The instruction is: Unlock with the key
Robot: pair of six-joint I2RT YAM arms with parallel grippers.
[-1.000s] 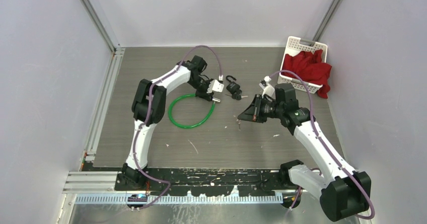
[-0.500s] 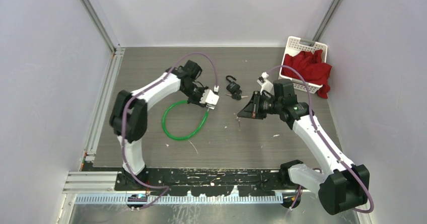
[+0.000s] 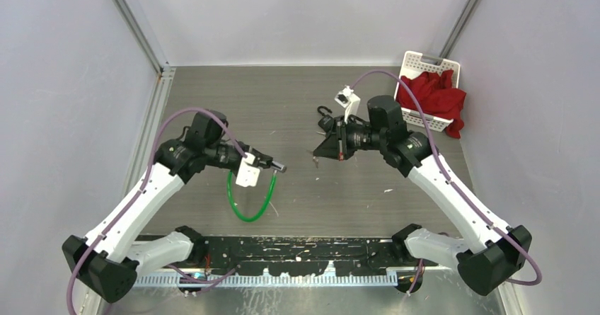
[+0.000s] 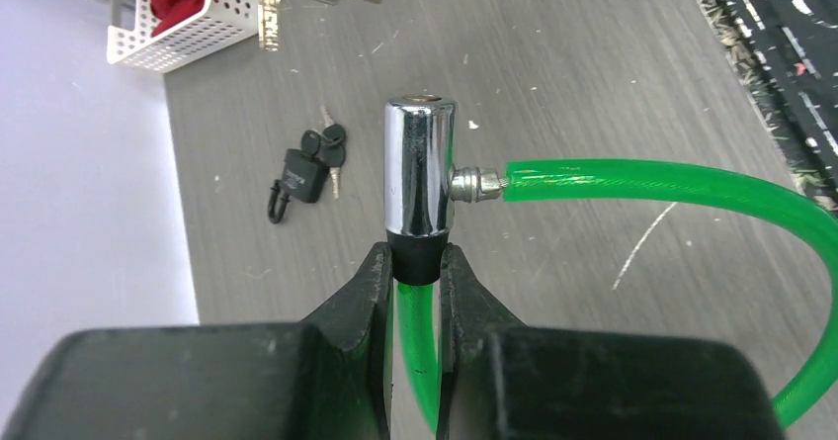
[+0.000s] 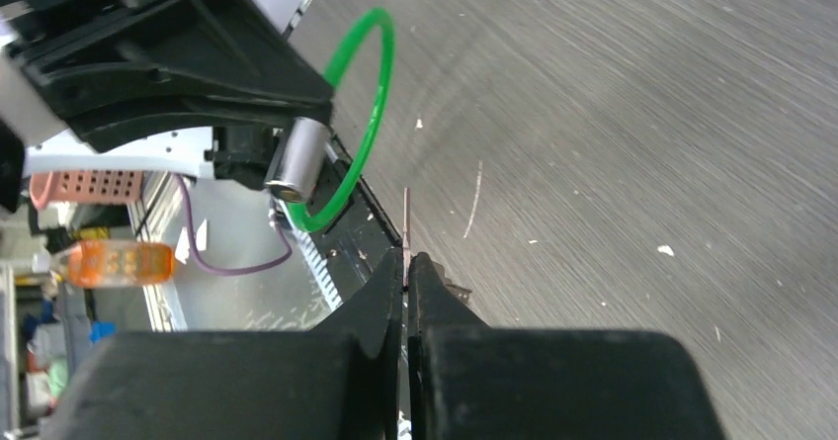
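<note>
Moved: the left arm has swung back toward the near edge, carrying the lock with it, and the right arm has reached across to face it.
Left gripper: left gripper (image 4: 415, 262) is clenched on the dark collar at the base of the chrome lock barrel (image 4: 420, 163), a short polished metal cylinder held up off the grey table (image 3: 354, 195).
Cable: green plastic-sheathed cable loop (image 3: 247, 212) hangs from the barrel's side, sagging toward the near edge.
Right gripper: right gripper (image 5: 406, 262), just beyond the barrel, is pinched tight on a thin silver metal key (image 5: 406, 222), blade pointing roughly at the barrel but apart from it.
Step in hand: likely bringing key to keyway. The blade probably needs lining up with the barrel's axis and free end, then a slow, straight push. The left grip should hold firm so the barrel does not swivel.
Risk: a skewed blade could glance off the chrome.
Padlock: small black padlock (image 4: 301, 175) with its own keys lies on the table farther beyond the barrel, untouched.
Container: white perforated plastic basket (image 3: 424, 64), farthest from the barrel, holds a crumpled red cloth (image 3: 431, 95) spilling over its rim.
</note>
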